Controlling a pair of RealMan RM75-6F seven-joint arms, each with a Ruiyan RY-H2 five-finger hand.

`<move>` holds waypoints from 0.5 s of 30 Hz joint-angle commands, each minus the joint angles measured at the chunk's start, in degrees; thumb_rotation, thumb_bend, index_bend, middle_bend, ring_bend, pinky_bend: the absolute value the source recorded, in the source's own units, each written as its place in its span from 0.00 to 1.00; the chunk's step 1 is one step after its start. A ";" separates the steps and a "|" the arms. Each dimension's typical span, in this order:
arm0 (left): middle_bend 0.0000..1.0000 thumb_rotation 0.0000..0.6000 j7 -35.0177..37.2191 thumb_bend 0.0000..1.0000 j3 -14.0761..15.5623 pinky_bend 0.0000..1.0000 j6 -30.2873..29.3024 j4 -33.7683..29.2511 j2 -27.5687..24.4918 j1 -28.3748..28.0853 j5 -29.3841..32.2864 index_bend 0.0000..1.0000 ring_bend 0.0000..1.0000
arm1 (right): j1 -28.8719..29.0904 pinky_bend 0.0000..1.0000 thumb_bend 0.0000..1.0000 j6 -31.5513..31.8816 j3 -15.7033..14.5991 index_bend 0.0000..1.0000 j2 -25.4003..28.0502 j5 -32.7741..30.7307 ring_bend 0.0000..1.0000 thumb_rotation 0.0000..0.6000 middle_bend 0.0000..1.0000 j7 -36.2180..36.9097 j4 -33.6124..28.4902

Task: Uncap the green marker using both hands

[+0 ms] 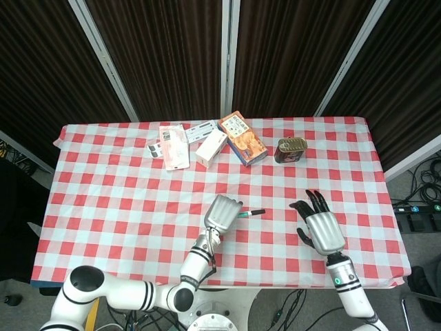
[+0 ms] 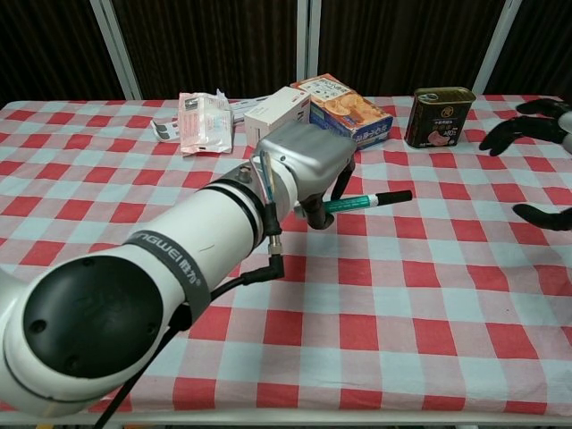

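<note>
My left hand [image 1: 222,212] [image 2: 306,161] grips the green marker [image 1: 251,214] [image 2: 362,202] and holds it lifted above the checkered table [image 1: 124,207], its black cap end pointing to the right. The barrel's inner end pokes out just left of my thumb. My right hand [image 1: 320,226] hovers open to the right of the marker with fingers spread, a clear gap away from the cap. In the chest view only its dark fingertips [image 2: 536,116] show at the right edge.
At the back of the table lie a pink packet [image 1: 173,146], a white box [image 1: 211,147], an orange box [image 1: 242,138] and a brown tin can [image 1: 291,149]. A flat white pack [image 1: 201,128] lies behind them.
</note>
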State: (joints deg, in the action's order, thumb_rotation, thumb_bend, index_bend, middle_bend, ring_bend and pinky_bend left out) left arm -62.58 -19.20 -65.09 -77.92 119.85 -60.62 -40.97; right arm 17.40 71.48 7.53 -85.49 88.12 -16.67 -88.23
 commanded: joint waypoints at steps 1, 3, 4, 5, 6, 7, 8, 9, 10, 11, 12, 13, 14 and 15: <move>0.60 1.00 -0.34 0.43 0.30 0.91 0.19 -0.47 -0.65 -0.22 0.38 0.55 0.94 | 4.68 0.04 0.26 -4.60 2.82 0.35 -1.86 -2.00 0.06 1.00 0.34 -5.02 -1.16; 0.60 1.00 -0.50 0.43 0.41 0.91 0.23 -0.57 -0.98 -0.40 0.42 0.55 0.94 | 6.23 0.05 0.26 -5.98 3.58 0.37 -2.89 -3.01 0.07 1.00 0.35 -6.67 -1.17; 0.60 1.00 -0.52 0.43 0.41 0.91 0.26 -0.74 -1.23 -0.51 0.42 0.55 0.94 | 7.09 0.05 0.26 -6.61 3.97 0.38 -3.64 -3.64 0.08 1.00 0.36 -7.60 -1.10; 0.60 1.00 -0.53 0.43 0.37 0.91 0.27 -0.92 -1.43 -0.60 0.44 0.55 0.94 | 7.64 0.06 0.26 -6.93 4.21 0.39 -4.23 -4.07 0.09 1.00 0.37 -8.11 -0.95; 0.60 1.00 -0.54 0.43 0.40 0.91 0.17 -1.18 -1.65 -0.62 0.41 0.55 0.94 | 8.14 0.06 0.26 -7.25 4.41 0.40 -4.78 -4.54 0.09 1.00 0.37 -8.56 -0.77; 0.60 1.00 -0.56 0.43 0.36 0.91 0.06 -1.56 -1.99 -0.70 0.36 0.55 0.94 | 8.73 0.07 0.26 -7.67 4.60 0.41 -5.44 -5.22 0.10 1.00 0.38 -9.11 -0.46; 0.60 1.00 -0.57 0.43 0.34 0.91 -0.01 -1.84 -2.23 -0.77 0.32 0.55 0.94 | 9.11 0.07 0.26 -7.98 4.69 0.41 -5.87 -5.74 0.10 1.00 0.38 -9.50 -0.20; 0.60 1.00 -0.59 0.43 0.37 0.91 -0.04 -2.10 -2.48 -0.84 0.25 0.55 0.94 | 9.47 0.07 0.26 -8.29 4.75 0.41 -6.26 -6.28 0.10 1.00 0.38 -9.83 0.05; 0.60 1.00 -0.67 0.43 0.46 0.91 -0.09 -2.42 -2.82 -0.94 0.16 0.55 0.94 | 9.88 0.07 0.26 -8.69 4.77 0.42 -6.70 -6.97 0.10 1.00 0.39 -10.12 0.36; 0.60 1.00 -0.75 0.43 0.57 0.91 -0.16 -2.70 -3.07 -0.97 0.13 0.55 0.94 | 10.13 0.07 0.26 -8.95 4.74 0.42 -6.96 -7.45 0.10 1.00 0.39 -10.25 0.57; 0.60 1.00 -0.75 0.43 0.53 0.91 -0.15 -2.85 -3.26 -1.08 0.14 0.55 0.94 | 10.33 0.07 0.26 -9.15 4.65 0.42 -7.19 -7.86 0.11 1.00 0.39 -10.36 0.77; 0.60 1.00 -0.74 0.43 0.57 0.91 -0.24 -3.14 -3.53 -1.13 0.14 0.55 0.94 | 10.52 0.07 0.26 -9.29 4.46 0.42 -7.43 -8.27 0.11 1.00 0.39 -10.43 1.00; 0.60 1.00 -0.75 0.43 0.61 0.91 -0.35 -3.32 -3.72 -1.17 0.15 0.55 0.94 | 10.62 0.07 0.26 -9.31 4.29 0.42 -7.58 -8.50 0.11 1.00 0.39 -10.44 1.16; 0.60 1.00 -0.78 0.43 0.67 0.91 -0.43 -3.48 -3.88 -1.18 0.23 0.55 0.94 | 10.70 0.07 0.26 -9.26 4.16 0.42 -7.70 -8.71 0.11 1.00 0.39 -10.46 1.34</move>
State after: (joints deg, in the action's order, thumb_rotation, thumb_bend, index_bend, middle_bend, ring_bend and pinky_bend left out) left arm -63.34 -18.57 -65.46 -81.34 116.03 -61.77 -40.77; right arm 28.00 62.27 11.79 -93.08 79.51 -27.06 -86.99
